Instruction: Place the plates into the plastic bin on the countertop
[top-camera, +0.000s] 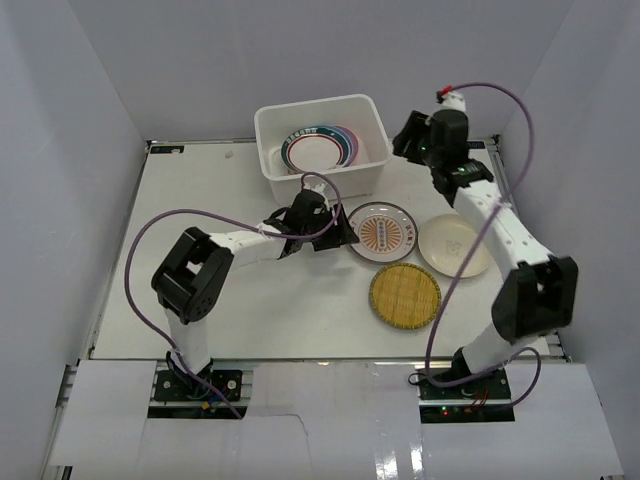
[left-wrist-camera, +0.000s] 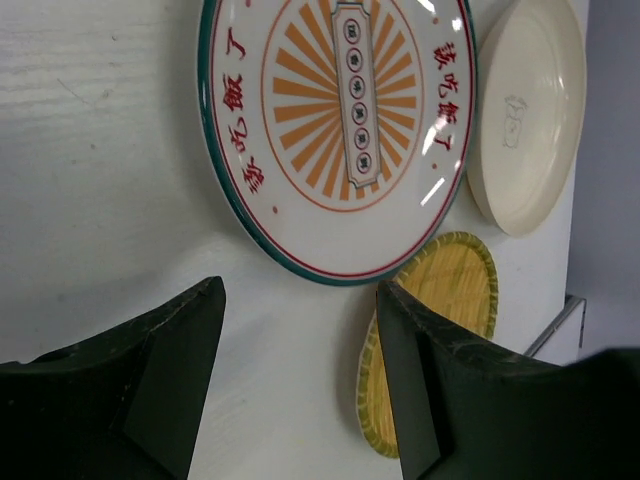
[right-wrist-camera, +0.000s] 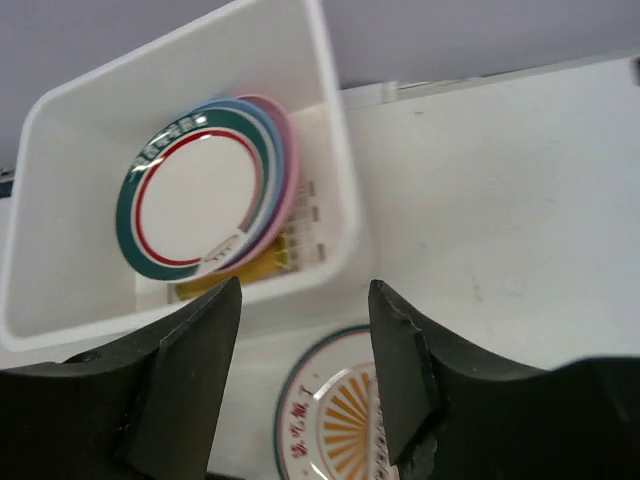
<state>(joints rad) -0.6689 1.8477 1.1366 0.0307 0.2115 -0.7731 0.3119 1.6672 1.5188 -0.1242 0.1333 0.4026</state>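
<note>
The white plastic bin (top-camera: 372, 112) stands at the back of the countertop (top-camera: 250, 310). It holds a stack topped by the green-red rimmed plate (top-camera: 316, 152), with blue and pink rims and a yellow plate (right-wrist-camera: 235, 275) beneath. The sunburst plate (top-camera: 382, 232), cream plate (top-camera: 455, 244) and yellow woven plate (top-camera: 405, 296) lie on the countertop. My left gripper (top-camera: 340, 233) is open and empty, low beside the sunburst plate's left edge (left-wrist-camera: 345, 110). My right gripper (top-camera: 408, 137) is open and empty, raised to the right of the bin (right-wrist-camera: 335, 170).
White walls close in the left, back and right sides. A purple cable loops from each arm. In the left wrist view the cream plate (left-wrist-camera: 530, 110) and yellow plate (left-wrist-camera: 440, 340) lie beyond the sunburst plate, near the table's right edge.
</note>
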